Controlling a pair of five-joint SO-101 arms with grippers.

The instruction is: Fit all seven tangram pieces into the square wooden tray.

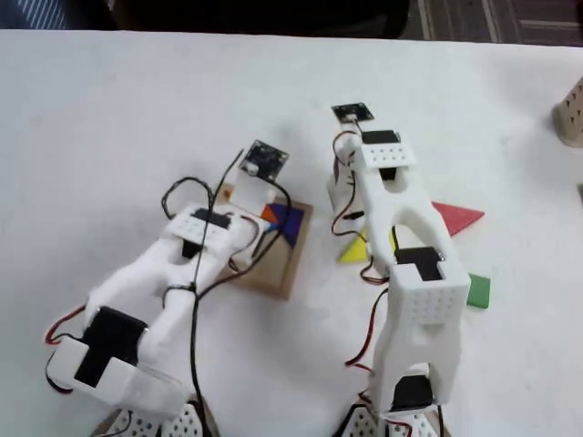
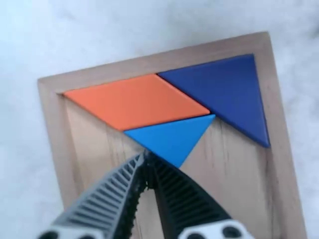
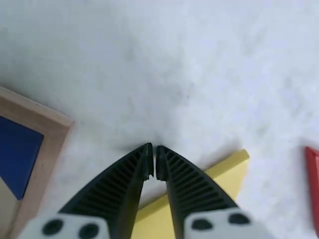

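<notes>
Overhead, the left arm (image 1: 173, 273) is bending over the wooden tray (image 1: 278, 273). Its wrist view: left gripper (image 2: 147, 158) is resting closed, empty, at the light blue triangle (image 2: 172, 137) inside. Right wrist view: right gripper (image 3: 153, 152) is hovering closed, empty, over the yellow piece (image 3: 227, 167).

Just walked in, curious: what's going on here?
The wooden tray holds three pieces: orange parallelogram, dark blue triangle, light blue triangle. The left gripper, shut, sits at the light blue one's corner. The right gripper, shut, is over the yellow piece on the table; the red triangle and green piece lie there too.
</notes>
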